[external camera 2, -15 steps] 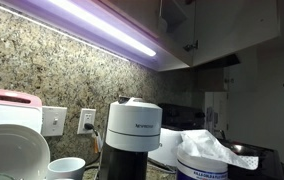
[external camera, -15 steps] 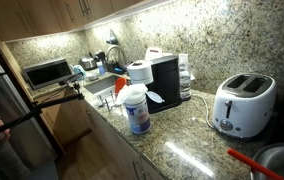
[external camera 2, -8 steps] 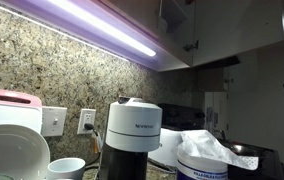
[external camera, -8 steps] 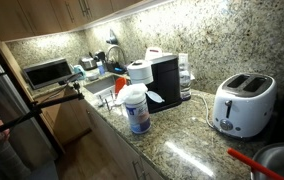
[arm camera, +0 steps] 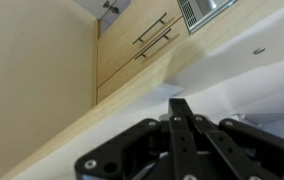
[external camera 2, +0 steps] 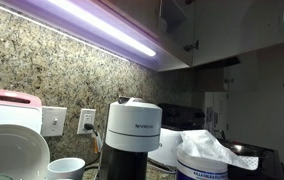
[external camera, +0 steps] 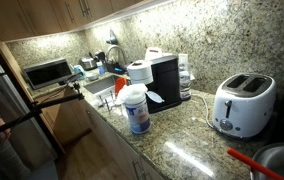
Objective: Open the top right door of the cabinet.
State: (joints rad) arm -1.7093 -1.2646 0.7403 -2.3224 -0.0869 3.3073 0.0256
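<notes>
The cabinet [arm camera: 122,55] fills the upper part of the wrist view: medium-brown flat wooden doors with two slim silver bar handles [arm camera: 157,35] side by side. My gripper [arm camera: 179,112] is at the bottom of that view, its two black fingers pressed together with nothing between them, some way from the handles. In an exterior view the upper cabinet [external camera: 62,12] runs along the top edge with a bar handle [external camera: 85,8]. In an exterior view only the cabinet's underside and a pale door panel [external camera 2: 237,28] show. The arm is not visible in either exterior view.
On the granite counter [external camera: 182,150] stand a wipes canister [external camera: 135,108], a black coffee machine [external camera: 165,80], a white toaster [external camera: 243,103] and a microwave [external camera: 46,72] near the sink. A black tripod [external camera: 42,105] stands at the left. A bright light strip [external camera 2: 102,28] runs under the cabinet.
The pale door panel's lower edge in an exterior view has shifted slightly to the right. Nothing else has visibly moved.
</notes>
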